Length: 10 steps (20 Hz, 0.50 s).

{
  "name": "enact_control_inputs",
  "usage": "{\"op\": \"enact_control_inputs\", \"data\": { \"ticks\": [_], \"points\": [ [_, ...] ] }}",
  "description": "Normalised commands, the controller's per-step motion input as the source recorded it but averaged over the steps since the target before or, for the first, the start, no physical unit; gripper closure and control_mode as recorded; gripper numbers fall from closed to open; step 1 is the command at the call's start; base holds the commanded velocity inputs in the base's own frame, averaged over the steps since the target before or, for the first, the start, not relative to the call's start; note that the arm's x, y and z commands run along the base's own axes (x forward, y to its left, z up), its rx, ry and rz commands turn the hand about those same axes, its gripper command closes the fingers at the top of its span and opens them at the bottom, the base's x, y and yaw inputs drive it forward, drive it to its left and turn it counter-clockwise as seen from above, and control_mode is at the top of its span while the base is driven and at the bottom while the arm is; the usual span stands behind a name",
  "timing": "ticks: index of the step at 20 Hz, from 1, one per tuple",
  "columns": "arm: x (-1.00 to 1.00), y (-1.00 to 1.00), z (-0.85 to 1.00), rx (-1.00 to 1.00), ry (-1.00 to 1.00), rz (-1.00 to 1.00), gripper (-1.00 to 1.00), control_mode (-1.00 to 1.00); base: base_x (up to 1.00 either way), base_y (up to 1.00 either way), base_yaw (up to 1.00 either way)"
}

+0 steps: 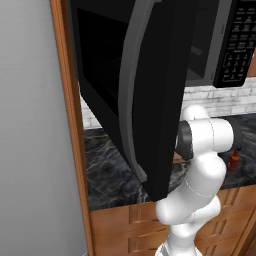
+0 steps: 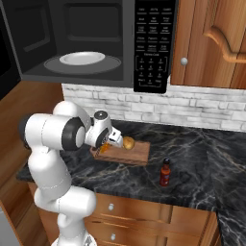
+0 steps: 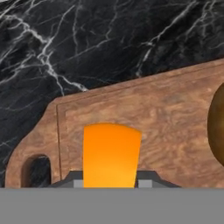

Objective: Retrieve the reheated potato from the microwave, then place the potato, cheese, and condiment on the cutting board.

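Note:
The orange cheese (image 3: pixel 111 155) sits between my gripper's (image 3: pixel 109 183) fingertips, just over the handle end of the wooden cutting board (image 3: pixel 166 109). The gripper is shut on the cheese. At the right edge of the hand view, the brown potato (image 3: pixel 217 127) lies on the board. From the right base view, my gripper (image 2: pixel 107 144) reaches down to the left end of the cutting board (image 2: pixel 137 153), with the potato (image 2: pixel 128 142) beside it. To the board's right the red condiment (image 2: pixel 165 172) stands upright on the counter. Overhead, the microwave (image 2: pixel 153 45) hangs open.
A white plate (image 2: pixel 81 58) rests on the turntable inside the microwave. The open microwave door (image 1: pixel 150 90) juts out over the counter at the left. Wooden upper cabinets (image 2: pixel 211 43) hang at the right. The black marble counter (image 2: pixel 206 163) stretches to the right of the bottle.

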Motion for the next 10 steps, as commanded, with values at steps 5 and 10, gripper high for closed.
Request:
{"op": "enact_control_inputs", "data": {
  "ticks": [5, 10],
  "points": [
    [-0.12, -0.11, 0.03, 0.00, 0.00, 0.00, -1.00, -1.00, 0.00, 0.00, 0.00],
    [-0.45, -0.14, 0.31, 0.00, -0.02, 0.00, -1.00, -1.00, 0.00, 0.00, 0.00]
  ]
}}
